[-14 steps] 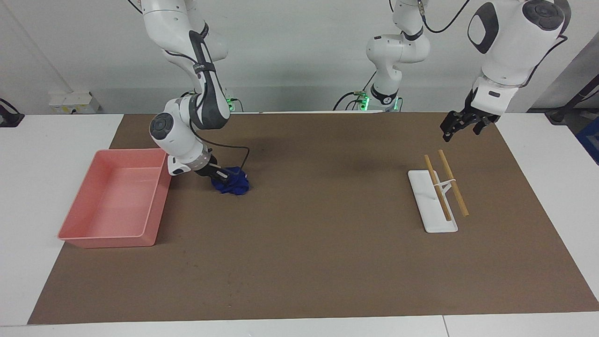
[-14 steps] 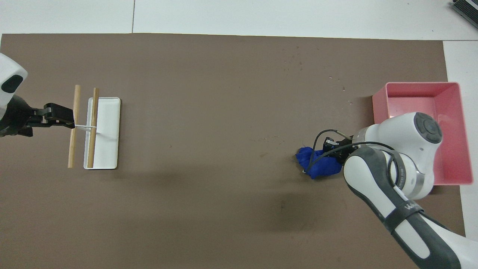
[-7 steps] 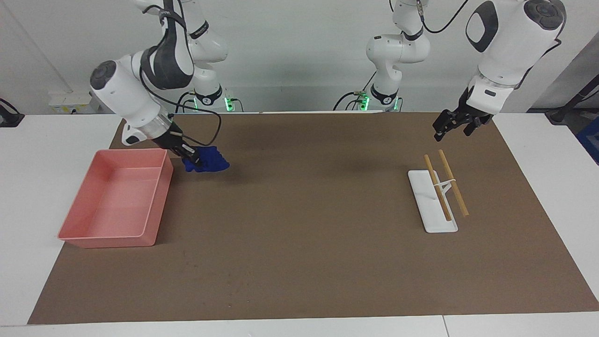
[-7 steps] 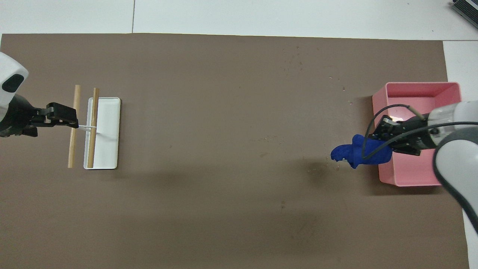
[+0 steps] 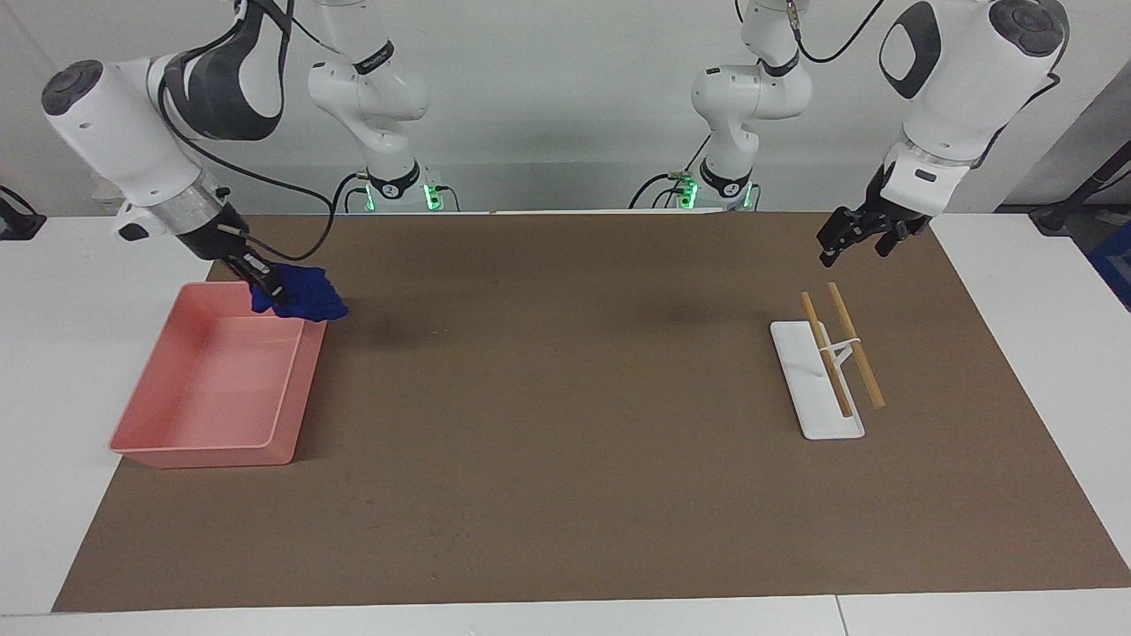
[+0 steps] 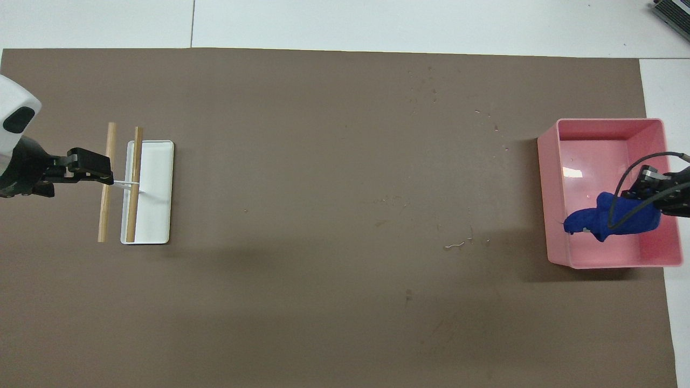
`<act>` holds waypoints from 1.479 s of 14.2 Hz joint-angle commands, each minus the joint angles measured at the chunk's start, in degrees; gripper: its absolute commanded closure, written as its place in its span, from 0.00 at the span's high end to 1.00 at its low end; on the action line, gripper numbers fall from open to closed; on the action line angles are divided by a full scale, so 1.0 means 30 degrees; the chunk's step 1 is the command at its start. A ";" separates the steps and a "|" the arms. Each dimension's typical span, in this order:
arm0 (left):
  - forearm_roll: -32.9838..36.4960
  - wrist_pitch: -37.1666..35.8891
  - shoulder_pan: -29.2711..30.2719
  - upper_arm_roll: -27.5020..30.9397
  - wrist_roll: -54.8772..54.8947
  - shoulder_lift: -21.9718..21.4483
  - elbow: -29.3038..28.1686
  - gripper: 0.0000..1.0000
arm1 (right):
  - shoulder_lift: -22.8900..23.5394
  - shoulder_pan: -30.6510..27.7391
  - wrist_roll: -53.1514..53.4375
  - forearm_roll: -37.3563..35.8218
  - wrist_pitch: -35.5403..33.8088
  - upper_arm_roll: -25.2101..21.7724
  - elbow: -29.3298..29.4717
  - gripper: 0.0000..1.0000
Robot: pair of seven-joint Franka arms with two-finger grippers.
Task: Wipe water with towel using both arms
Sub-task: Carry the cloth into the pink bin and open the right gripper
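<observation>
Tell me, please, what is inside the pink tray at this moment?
Nothing rests in the pink tray; its floor looks bare. The right gripper holds the blue towel in the air over it. The floor patch under the towel is hidden from above.

Glossy white arms (black cables)

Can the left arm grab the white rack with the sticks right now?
Probably yes. The left end effector hangs in the air high over the rack, holds nothing, and nothing lies between them. The towel is with the right end effector, over the tray.

Robotics lab: 2 Franka arms, bare table.
</observation>
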 commanded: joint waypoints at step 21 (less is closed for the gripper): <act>-0.0157 0.0471 -0.0253 0.0115 -0.0055 -0.0330 -0.0356 1.00 | 0.0547 0.1801 -0.2063 -0.2555 -0.3613 0.2182 0.4791 1.00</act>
